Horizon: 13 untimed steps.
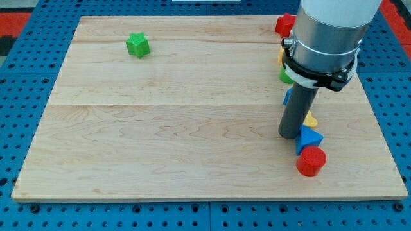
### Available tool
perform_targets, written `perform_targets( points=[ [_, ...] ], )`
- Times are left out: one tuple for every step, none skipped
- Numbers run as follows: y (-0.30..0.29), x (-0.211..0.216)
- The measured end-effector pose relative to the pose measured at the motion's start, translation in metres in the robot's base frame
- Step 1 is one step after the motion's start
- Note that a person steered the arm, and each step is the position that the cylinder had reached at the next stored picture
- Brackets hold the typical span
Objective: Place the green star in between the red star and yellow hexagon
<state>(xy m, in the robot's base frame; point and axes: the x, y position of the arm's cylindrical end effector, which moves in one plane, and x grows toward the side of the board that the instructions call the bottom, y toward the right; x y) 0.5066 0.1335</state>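
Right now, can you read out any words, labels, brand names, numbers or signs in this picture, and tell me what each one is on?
None: no text, number or logo is readable on the wooden board, the green star, the other blocks or the arm above my tip.

The bench (192, 115) is pale blond wood with fine straight grain and faint seams between its planks, and it sits on a bright blue pegboard (26, 90) dotted with dark holes, with red showing at the view's top corners. The green star (137, 45) is a vivid lime. The red star (284, 24) is a saturated scarlet, matched by the red cylinder (311, 161). A blue block (309, 138) is a strong royal blue, with a sliver of a yellow block (311, 120) beside it. The rod is dark charcoal grey down to my tip (289, 136), under a silvery grey housing (327, 29) with a white band and black collar.
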Motion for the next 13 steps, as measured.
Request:
perform_targets(
  points=[
    [-0.048,-0.004],
    [-0.106,-0.031],
    [-0.173,-0.068],
    [-0.27,-0.099],
    [-0.347,-0.144],
    [-0.388,-0.187],
    [-0.336,-0.222],
    [-0.28,-0.238],
    [-0.243,-0.234],
    [-0.254,-0.215],
    [-0.243,-0.205],
    [-0.239,-0.197],
    [-0.246,-0.169]
  ],
)
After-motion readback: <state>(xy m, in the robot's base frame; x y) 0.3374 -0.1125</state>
